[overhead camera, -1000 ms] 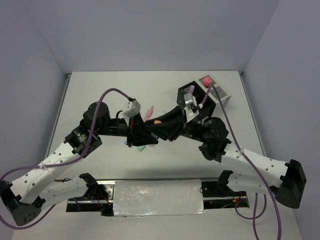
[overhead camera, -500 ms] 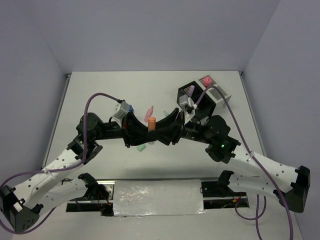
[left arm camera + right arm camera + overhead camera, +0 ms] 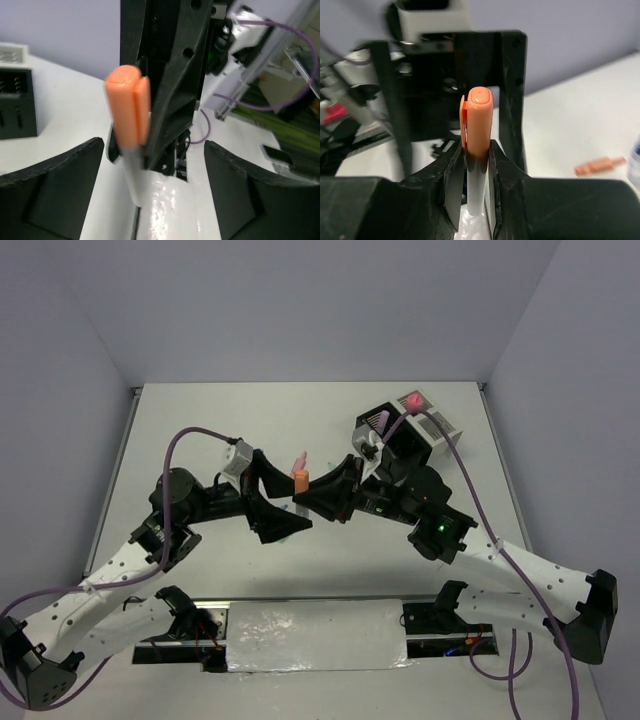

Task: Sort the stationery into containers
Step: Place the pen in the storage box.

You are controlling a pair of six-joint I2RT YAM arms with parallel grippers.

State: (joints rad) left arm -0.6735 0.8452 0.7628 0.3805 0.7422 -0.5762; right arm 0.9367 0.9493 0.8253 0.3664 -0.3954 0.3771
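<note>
Both arms reach inward from the near edge, wrists meeting mid-table. Right gripper point(image 3: 472, 167) pinches the orange highlighter point(image 3: 479, 125) upright, cap up. Left gripper point(image 3: 275, 500) stands with jaws spread wide either side of it, not touching, which is plain in the left wrist view. Top view shows black box point(image 3: 378, 425) and white box point(image 3: 432, 430) together, far right.
</note>
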